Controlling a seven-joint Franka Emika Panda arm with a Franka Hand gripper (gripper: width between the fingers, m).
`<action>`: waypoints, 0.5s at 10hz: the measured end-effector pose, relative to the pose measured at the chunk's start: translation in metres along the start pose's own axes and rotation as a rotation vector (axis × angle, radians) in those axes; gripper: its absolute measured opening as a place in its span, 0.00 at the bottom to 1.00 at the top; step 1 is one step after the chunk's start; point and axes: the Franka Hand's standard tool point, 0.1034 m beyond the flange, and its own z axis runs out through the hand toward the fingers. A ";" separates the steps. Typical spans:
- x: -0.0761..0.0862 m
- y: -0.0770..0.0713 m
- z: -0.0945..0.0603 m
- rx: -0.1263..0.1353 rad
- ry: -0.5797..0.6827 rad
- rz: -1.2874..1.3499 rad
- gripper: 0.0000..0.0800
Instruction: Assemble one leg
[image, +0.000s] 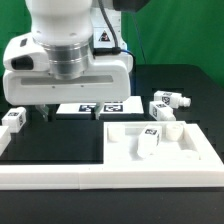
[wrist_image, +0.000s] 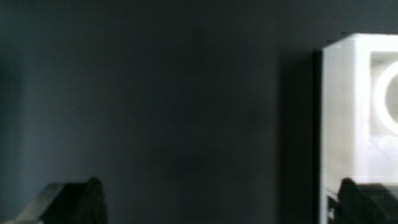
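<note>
My gripper (image: 70, 113) hangs open and empty just above the black table, towards the exterior view's left. In the wrist view my gripper (wrist_image: 219, 205) has its two dark fingertips (wrist_image: 75, 200) wide apart with only bare table between them. The wide white tabletop (image: 185, 148) lies to the exterior view's right of it; its edge with a round socket shows in the wrist view (wrist_image: 352, 90). One leg (image: 148, 142) with a tag rests on the tabletop. Another leg (image: 14, 118) lies at the far left. Two more legs (image: 167, 102) lie behind the tabletop.
The marker board (image: 95, 107) lies flat behind my gripper. A long white wall (image: 60, 176) runs along the table's front edge. A green backdrop stands behind the table.
</note>
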 end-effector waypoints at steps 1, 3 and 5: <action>0.001 -0.003 0.002 0.000 -0.002 -0.005 0.81; 0.002 0.000 0.008 -0.004 0.001 -0.008 0.81; 0.001 0.029 0.031 -0.021 -0.004 -0.021 0.81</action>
